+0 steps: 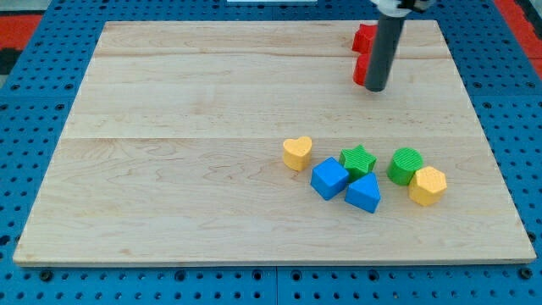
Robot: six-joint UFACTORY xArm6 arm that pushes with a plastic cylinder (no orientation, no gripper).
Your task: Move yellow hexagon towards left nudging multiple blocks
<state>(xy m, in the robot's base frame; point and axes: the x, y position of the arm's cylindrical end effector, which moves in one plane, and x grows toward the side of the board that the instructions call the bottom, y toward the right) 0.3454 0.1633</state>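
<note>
The yellow hexagon (428, 185) lies at the view's lower right, touching the green cylinder (406, 164) at its upper left. To the left of them sit a green star (358, 158), a blue triangular block (364, 193), a blue cube (329, 178) and a yellow heart (297, 153), clustered close together. My tip (375, 88) stands far above the cluster near the view's top right, well apart from the yellow hexagon. Two red blocks lie by the rod: one (364, 37) behind it, one (361, 70) at its left, both partly hidden.
The wooden board (169, 169) lies on a blue pegboard (25, 280). The board's right edge runs close to the yellow hexagon.
</note>
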